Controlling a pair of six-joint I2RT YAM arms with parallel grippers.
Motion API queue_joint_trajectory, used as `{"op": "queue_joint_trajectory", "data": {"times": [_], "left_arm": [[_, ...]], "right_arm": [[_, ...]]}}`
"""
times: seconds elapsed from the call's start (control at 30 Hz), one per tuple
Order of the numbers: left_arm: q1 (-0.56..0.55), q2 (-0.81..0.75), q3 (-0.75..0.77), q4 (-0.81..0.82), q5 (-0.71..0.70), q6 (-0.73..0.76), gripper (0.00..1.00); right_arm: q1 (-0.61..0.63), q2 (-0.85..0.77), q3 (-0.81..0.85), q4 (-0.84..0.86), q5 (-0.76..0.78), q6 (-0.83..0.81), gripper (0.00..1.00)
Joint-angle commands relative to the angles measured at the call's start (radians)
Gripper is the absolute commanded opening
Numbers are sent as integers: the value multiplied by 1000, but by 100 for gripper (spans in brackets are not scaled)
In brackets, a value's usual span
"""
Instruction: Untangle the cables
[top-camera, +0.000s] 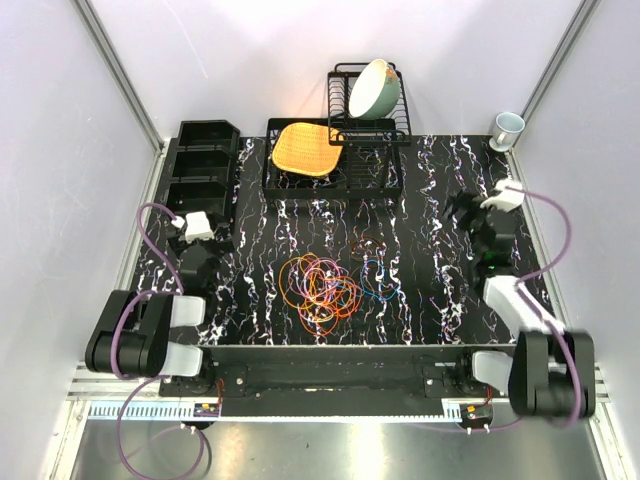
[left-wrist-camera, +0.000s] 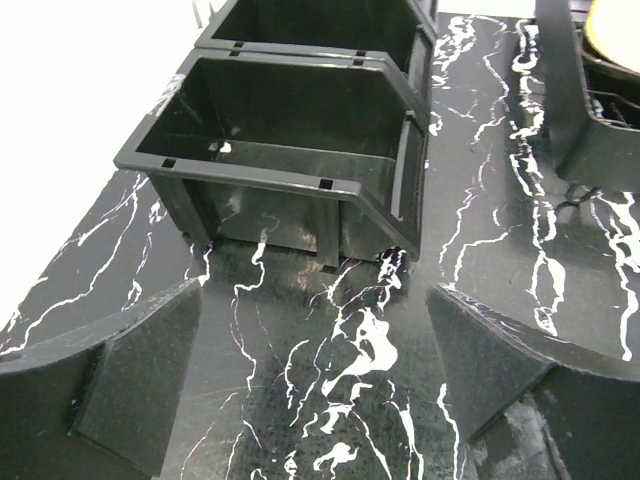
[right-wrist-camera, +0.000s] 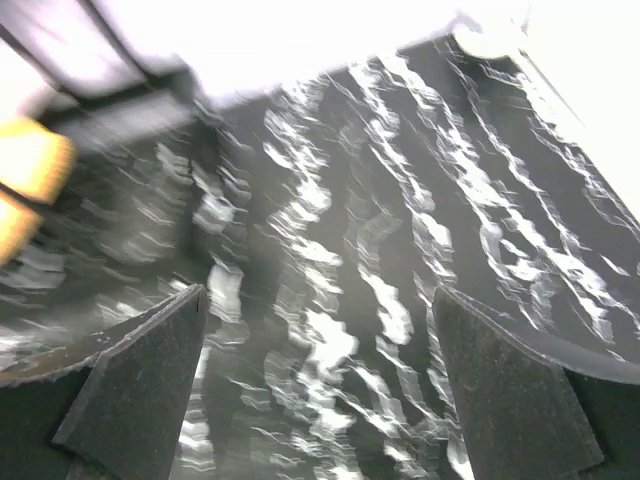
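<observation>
lying in one loose heap, the thin orange, red, yellow, blue and purple cables (top-camera: 322, 284) are in the middle of the black table with white veins (top-camera: 440, 200), closer to its near edge than to its far edge. nothing is separated yet, so i judge that the work is at its very beginning and the step in hand is the approach.

the left gripper (left-wrist-camera: 312, 300) is near the left edge, well apart from the heap, and it looks toward the stacked black plastic bins (left-wrist-camera: 290, 150) in the far left corner. its jaws stand wide apart with only table between them. the right gripper (right-wrist-camera: 318, 300) is near the right edge. its view is blurred, but the jaws are clearly spread and hold nothing.

to do this step well, i think each arm should turn toward the middle and come down at the border of the heap, not on top of it. the blue loop (top-camera: 380, 290) on the side toward the right edge lies a little free, so it seems a good first strand for the right arm. take only one wire. the left arm could press the orange coils down, because such light, springy wires will probably follow together. pull slowly and low over the table.
</observation>
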Motion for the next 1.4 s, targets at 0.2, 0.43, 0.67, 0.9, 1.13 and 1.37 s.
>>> {"op": "queue_joint_trajectory", "data": {"times": [0.2, 0.43, 0.67, 0.9, 1.13, 1.37], "left_arm": [[-29, -603, 329, -1011, -54, -419, 99], [-28, -890, 461, -1441, -54, -663, 99], [-28, -903, 487, -1575, 320, -604, 99], [-286, -703, 541, -1742, 267, -611, 88], [-678, -542, 509, -1679, 29, -711, 86], [-870, -318, 617, -1544, -5, -570, 84]], "right_arm": [[3, -172, 6, -32, -720, 802, 100], [135, -279, 78, -419, -560, 628, 100], [351, -292, 40, -593, -394, 623, 97], [597, -390, -2, -730, -244, 627, 96], [628, -491, -54, -837, -51, 635, 93], [628, -427, -117, -690, -33, 652, 93]]}}
